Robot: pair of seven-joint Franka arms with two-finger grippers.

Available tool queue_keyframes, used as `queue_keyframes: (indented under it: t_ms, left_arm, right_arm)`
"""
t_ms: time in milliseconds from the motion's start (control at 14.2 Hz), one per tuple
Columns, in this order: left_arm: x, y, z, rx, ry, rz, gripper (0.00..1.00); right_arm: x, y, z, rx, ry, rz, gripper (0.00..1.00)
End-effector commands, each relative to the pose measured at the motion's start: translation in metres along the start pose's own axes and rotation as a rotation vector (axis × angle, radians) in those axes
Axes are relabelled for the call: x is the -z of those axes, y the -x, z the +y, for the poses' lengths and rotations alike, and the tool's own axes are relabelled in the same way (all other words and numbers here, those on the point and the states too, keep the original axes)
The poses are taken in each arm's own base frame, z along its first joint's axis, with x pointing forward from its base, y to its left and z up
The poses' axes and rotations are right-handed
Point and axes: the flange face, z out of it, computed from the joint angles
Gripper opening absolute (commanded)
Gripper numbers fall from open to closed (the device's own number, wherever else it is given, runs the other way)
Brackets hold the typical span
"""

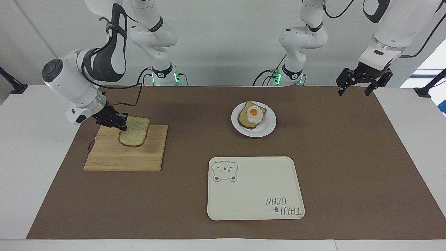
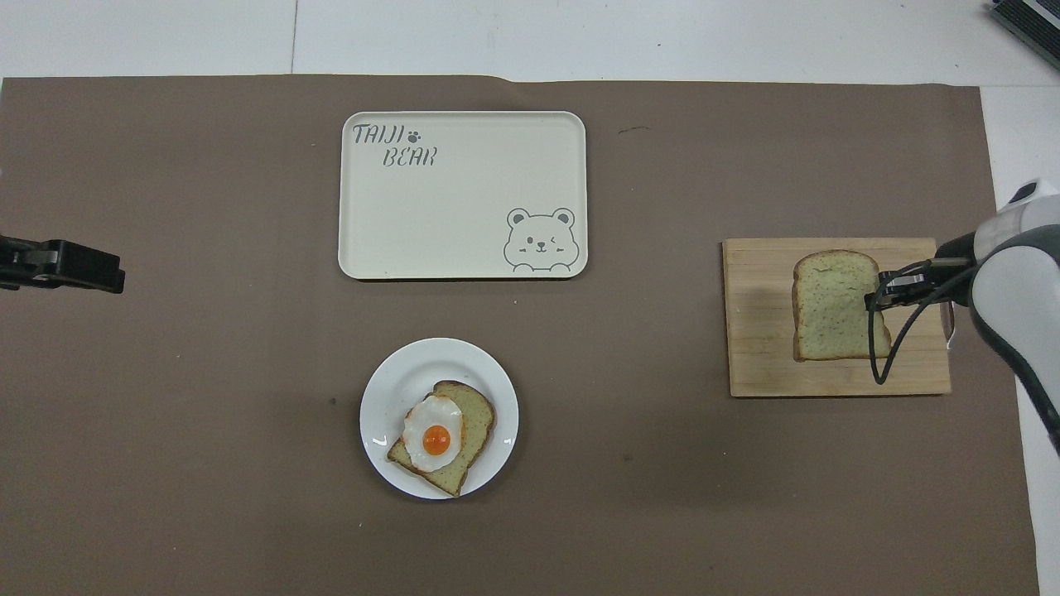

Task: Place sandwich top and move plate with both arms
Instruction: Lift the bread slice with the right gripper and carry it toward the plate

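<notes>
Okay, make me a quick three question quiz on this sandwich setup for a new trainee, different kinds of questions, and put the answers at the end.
1. True or false: the right gripper is shut on the sandwich top over the wooden board.
2. What lies on the bread slice on the plate?
A. cheese
B. a fried egg
C. nothing
3. Fill in: the left gripper waits over the left arm's end of the table with its fingers ____.

Key: 1 true. 2 B, the fried egg. 3 open.
</notes>
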Motion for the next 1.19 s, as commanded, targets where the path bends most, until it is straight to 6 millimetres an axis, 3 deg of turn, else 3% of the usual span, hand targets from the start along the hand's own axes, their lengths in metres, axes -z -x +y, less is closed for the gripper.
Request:
queue_keyframes:
  t_ms: [0,140,772,1123]
  left_arm:
    - [0.002,0.002,-0.003,-0.009,0.001,-0.007,1.00]
    - [0.002,0.002,-0.003,-0.009,0.001,-0.007,1.00]
    - [0.002,0.002,-0.003,-0.009,0.001,-0.007,1.00]
    - [0.002,0.002,-0.003,-0.009,0.001,-0.007,1.00]
  right_arm:
    - [0.012,-0.004,-0.010,-0.005,-0.036,0.014,0.00]
    - [0.011,-0.007,-0.015,-0.027,-0.036,0.017,0.00]
    - [0.011,-0.036,-0.139,-0.118,-0.033,0.057,0.00]
    - [0.009,-0.040,-0.176,-0.128,-0.092,0.056,0.00]
